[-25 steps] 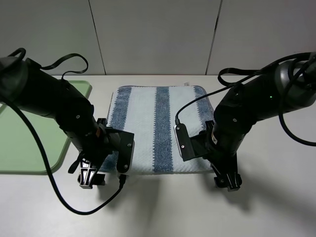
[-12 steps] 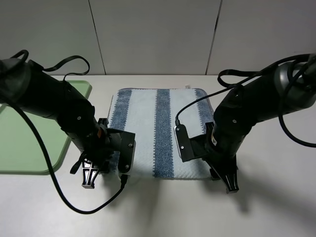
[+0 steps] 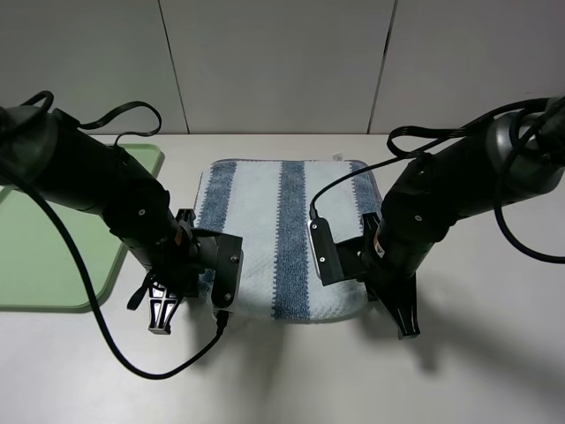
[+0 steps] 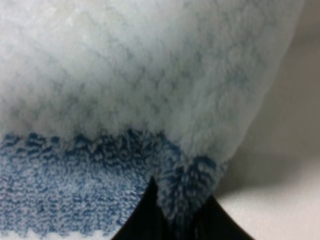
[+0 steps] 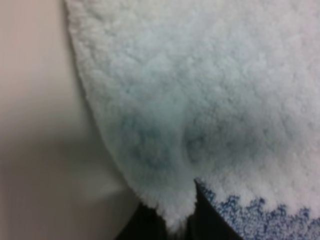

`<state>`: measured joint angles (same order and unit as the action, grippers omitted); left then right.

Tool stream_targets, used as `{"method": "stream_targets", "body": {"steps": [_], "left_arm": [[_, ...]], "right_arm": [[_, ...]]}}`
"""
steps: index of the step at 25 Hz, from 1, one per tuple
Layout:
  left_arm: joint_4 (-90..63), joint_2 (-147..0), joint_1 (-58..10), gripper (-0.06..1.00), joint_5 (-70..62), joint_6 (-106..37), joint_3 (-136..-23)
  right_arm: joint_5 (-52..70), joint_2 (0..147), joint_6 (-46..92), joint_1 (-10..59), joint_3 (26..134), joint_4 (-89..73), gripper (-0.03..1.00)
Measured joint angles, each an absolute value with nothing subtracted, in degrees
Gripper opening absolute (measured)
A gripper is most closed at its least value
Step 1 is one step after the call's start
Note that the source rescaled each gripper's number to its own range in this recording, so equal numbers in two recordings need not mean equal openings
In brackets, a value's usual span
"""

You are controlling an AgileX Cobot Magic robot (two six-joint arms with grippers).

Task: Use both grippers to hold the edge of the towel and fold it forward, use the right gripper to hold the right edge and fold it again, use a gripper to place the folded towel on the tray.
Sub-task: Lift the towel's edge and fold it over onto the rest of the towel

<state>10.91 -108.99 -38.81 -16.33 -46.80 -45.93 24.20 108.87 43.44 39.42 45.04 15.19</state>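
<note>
exterior high view. left gripper (image 3: pixel 161 316): jaws together, tips pointing down at the near left corner of the towel (image 3: pixel 265 212). right gripper (image 3: pixel 408 325): jaws together, tips pointing down at the near right corner. in this view the arm bodies hide the contact points. the towel lies spread on the white table (image 3: pixel 282 380), centred between the two arms, with its blue-grey and pale stripes running from near to far. its near edge (image 3: pixel 291 316) runs between the two grippers. the tray (image 3: pixel 44 256) is light green and sits on the table at the far left, apart from the towel and partly covered by the left arm.

left wrist view. left gripper (image 4: pixel 177 225): two black fingers clamped on a fold of blue-grey pile at a corner of the towel (image 4: pixel 150 75). pale pile fills most of the frame. bare table (image 4: pixel 290 165) shows just beside the corner.

right wrist view. right gripper (image 5: pixel 175 226): two black fingers clamped on a tuft of pale pile at the border of the towel (image 5: pixel 210 75). a blue-grey stripe begins just beside the grip. bare table (image 5: pixel 35 125) shows beyond the towel border.
</note>
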Motion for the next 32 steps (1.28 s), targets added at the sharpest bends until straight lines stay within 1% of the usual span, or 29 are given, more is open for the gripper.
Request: {"method": "stream_targets", "body": {"steps": [10,24,32], "left_arm": [[11.0,-107.1,-38.8,0.0,-17.7,-46.8,-45.8],[9.2,-99.3,-38.8,0.0,-26.0,-46.9,-45.6],[7.0,-93.7,-38.8,0.0,-31.0,-46.9,-45.6]], "right_arm": [[24.6,108.1,43.3,39.4,45.0,15.6,0.0],[30.4,99.9,43.3,39.4,44.5,12.7,0.0],[34.0,97.0,43.3,39.4,44.5,7.1,0.0]]}}
